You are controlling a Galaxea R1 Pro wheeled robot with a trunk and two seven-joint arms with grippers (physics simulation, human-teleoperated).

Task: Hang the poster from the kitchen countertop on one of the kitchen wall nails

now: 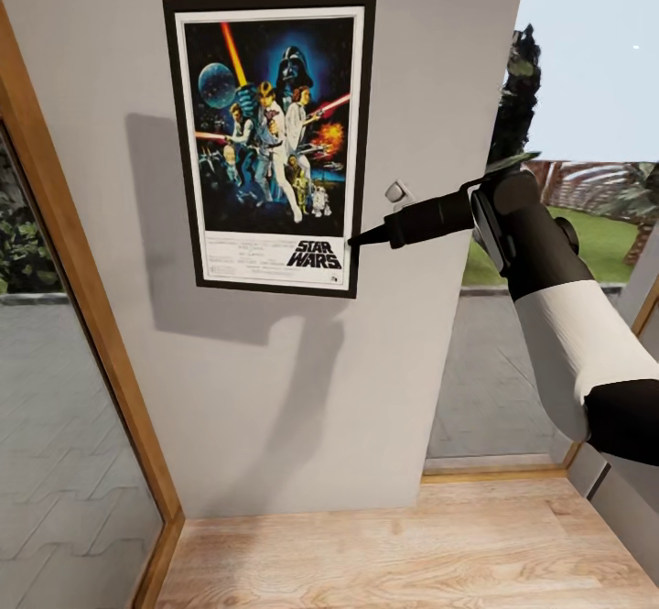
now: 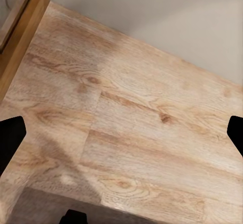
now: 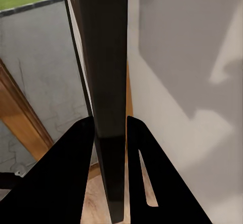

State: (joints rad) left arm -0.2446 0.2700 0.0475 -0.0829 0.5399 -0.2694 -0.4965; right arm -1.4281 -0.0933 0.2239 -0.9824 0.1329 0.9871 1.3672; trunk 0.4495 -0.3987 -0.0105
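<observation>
Nearest, the left hand (image 2: 121,148) hangs low over the wood floor (image 2: 131,133), its fingers spread wide with nothing between them, so it looks open and idle.

The right hand (image 1: 359,238) reaches forward to the poster (image 1: 271,137), pinching its lower right corner. In the right wrist view both fingers (image 3: 66,178) press the black frame edge (image 3: 109,82) from either side, closed on it.

The poster stands upright, long axis vertical, held out from the grey wall (image 1: 275,389), up and to the left of the right hand. A nail can be made out on the wall just right of the poster; the poster does not hang from it. Releasing likely hinges on that.
</observation>
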